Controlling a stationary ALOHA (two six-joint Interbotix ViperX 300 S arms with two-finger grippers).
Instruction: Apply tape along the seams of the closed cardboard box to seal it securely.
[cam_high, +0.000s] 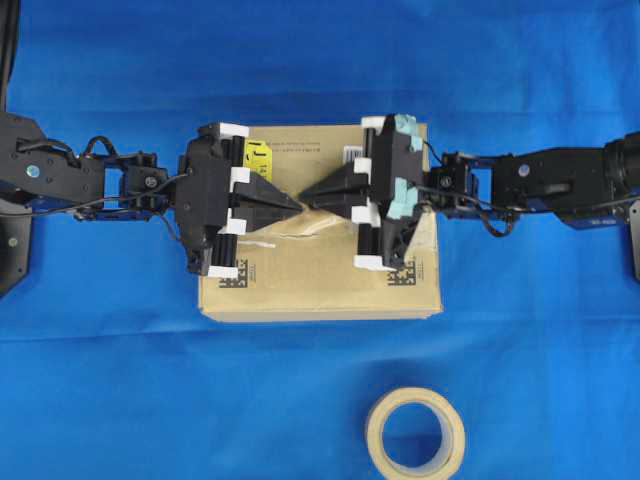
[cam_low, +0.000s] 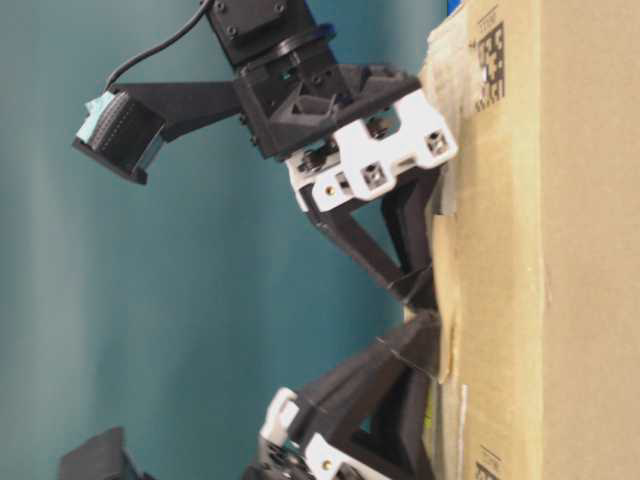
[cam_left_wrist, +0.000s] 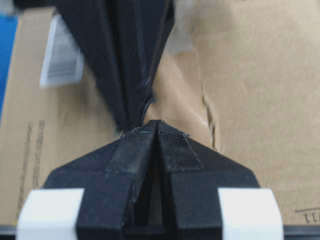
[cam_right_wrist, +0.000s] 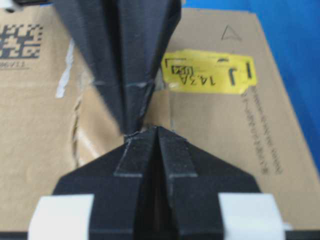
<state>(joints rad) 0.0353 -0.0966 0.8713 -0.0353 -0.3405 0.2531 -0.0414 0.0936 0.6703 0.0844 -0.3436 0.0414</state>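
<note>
Closed black fingertips of the left gripper (cam_left_wrist: 156, 126) meet those of the closed right gripper (cam_right_wrist: 155, 131) tip to tip over the middle of the cardboard box (cam_high: 320, 290), pressing where the tape (cam_high: 310, 225) crosses the seams (cam_high: 270, 240). Likely a smoothing step; next, slide outward along the slit without lifting the strip.

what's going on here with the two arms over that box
Both arms reach over the cardboard box on the blue cloth. The left gripper and right gripper are both shut, their tips meeting almost nose to nose above the middle of the lid, near the seams with their torn pale tape remnants. The tape roll lies on the cloth beside the box, untouched.
</note>
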